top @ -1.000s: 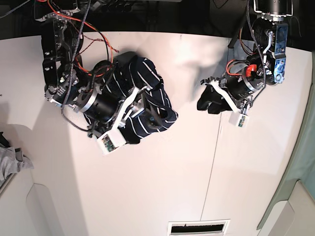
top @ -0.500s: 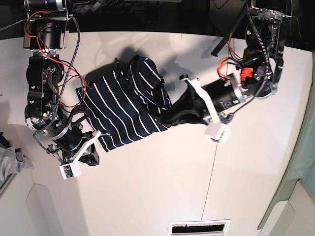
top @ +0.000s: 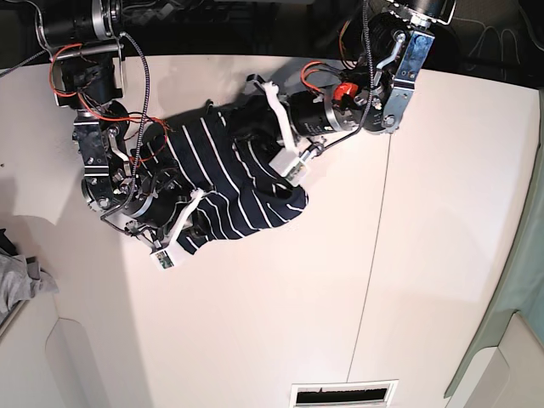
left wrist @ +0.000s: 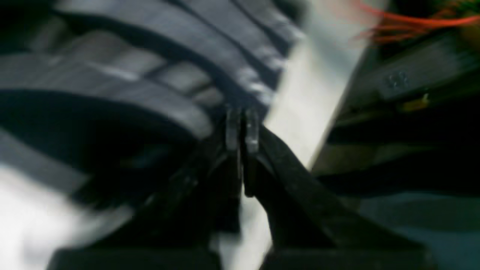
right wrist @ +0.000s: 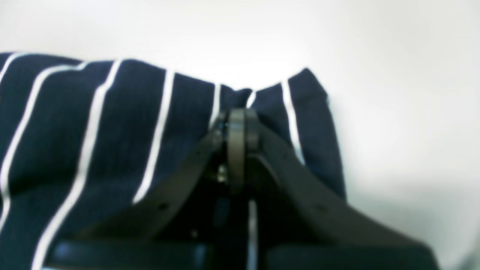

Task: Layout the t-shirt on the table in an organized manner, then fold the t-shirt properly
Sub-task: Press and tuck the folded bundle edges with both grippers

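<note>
Two robot arms reach over the big flat white worktop (top: 425, 255), and we see them meet at the dark navy fabric t-shirt with thin white stripes (top: 229, 191). It lies bunched up in a heap on the far left part of the worktop, not spread flat.

Our right gripper (right wrist: 240, 116) is at the left, near edge of the heap. Its black fingers (right wrist: 236, 131) are pressed together, and a fold of the striped cloth is pinched between them right at the hem. White worktop shows just past that edge.

Our left gripper (left wrist: 242, 127) comes in from the far side, on the right of the heap. Its picture is blurry. Its fingers (left wrist: 252, 131) are pressed together too, tips right at the edge of the striped cloth, so it looks pinched there.

One thin dark seam line (top: 370, 255) runs from far to near across the worktop, to the right of the shirt. At the far left edge we see a small plain grey cloth (top: 17, 285), well apart from the shirt.
</note>
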Action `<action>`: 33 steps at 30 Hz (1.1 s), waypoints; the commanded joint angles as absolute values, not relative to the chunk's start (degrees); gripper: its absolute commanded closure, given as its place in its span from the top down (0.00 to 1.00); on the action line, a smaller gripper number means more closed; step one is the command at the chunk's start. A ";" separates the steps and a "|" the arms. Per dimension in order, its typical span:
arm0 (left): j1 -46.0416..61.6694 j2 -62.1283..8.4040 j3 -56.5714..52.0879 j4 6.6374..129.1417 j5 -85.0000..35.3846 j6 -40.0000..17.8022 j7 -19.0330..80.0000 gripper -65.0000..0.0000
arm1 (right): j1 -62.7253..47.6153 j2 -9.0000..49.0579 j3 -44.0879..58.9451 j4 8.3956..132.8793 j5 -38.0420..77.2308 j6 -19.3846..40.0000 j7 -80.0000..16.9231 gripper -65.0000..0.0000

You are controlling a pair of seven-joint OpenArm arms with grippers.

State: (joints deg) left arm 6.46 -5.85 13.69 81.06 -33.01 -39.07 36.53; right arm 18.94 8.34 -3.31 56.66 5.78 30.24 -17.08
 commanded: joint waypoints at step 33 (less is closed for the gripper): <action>-7.07 -14.02 5.96 83.99 -49.06 -40.00 46.98 0.01 | 2.70 9.89 1.56 93.08 24.25 30.65 -26.74 0.00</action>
